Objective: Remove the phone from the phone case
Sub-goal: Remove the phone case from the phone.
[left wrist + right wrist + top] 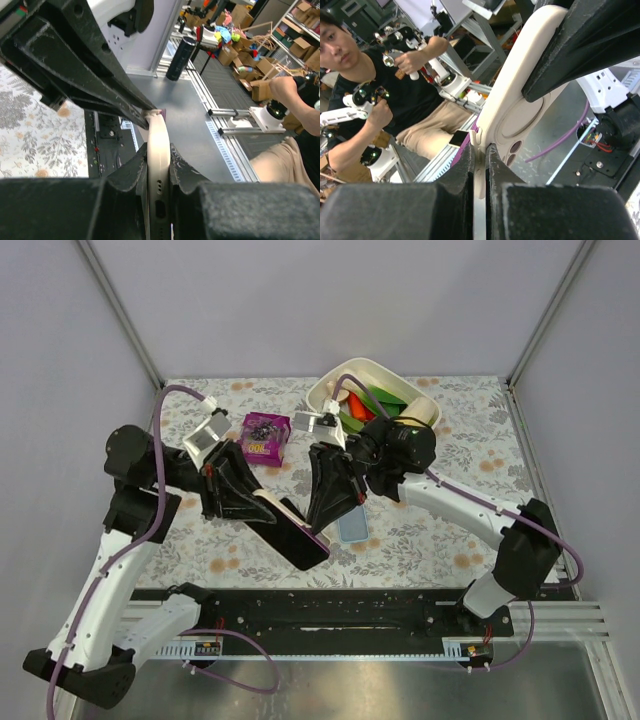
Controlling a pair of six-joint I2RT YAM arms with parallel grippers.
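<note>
The phone in its cream case [300,540] hangs above the table's front middle, held between both grippers. My left gripper [268,512] is shut on the case's end with the port holes, seen edge-on in the left wrist view [157,130]. My right gripper [323,518] is shut on a corner lip of the case [520,95] beside the camera cutout. A strip of the purple phone [464,144] shows past the peeled cream corner. In the top view the dark screen faces up with a purple edge.
A light blue flat rectangle [352,526] lies on the floral cloth right of the phone. A purple packet [265,435] lies behind. A white tub [330,390] of coloured items stands at the back. The black rail [330,610] runs along the near edge.
</note>
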